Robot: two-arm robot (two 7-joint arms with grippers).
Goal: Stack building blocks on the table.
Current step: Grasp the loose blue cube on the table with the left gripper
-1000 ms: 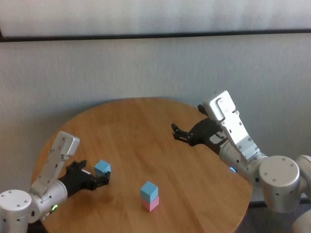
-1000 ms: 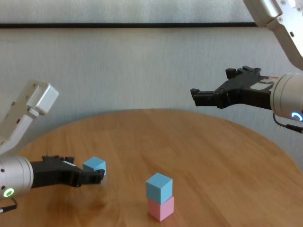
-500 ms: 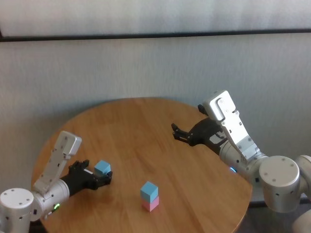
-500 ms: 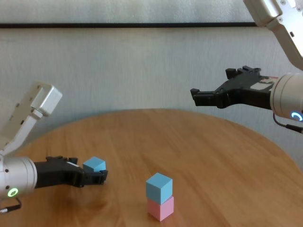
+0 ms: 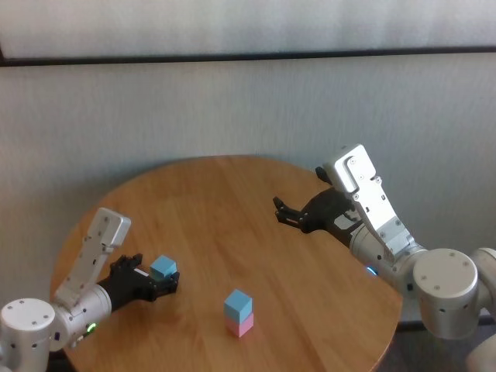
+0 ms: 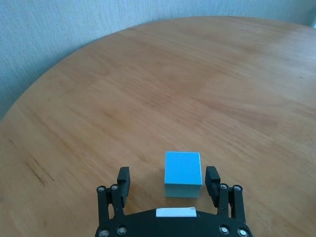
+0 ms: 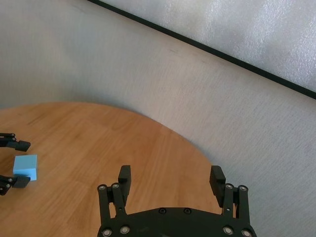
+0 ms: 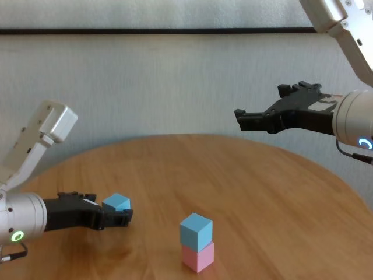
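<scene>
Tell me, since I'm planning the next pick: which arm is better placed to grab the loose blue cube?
Left. Its open claw sits low on the table with the loose blue cube between its fingers. The right claw hangs open in the air, far off.

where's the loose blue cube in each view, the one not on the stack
Head view: loose blue cube low on the left, between the left end effector's open fingers.
Left wrist view: cube sits on the table between the two fingers, nearer one than the other.
Right wrist view: cube small, at the picture's edge.
Chest view: cube lower left.
Shared landmark: the left end effector's black fingers flanking it.
</scene>
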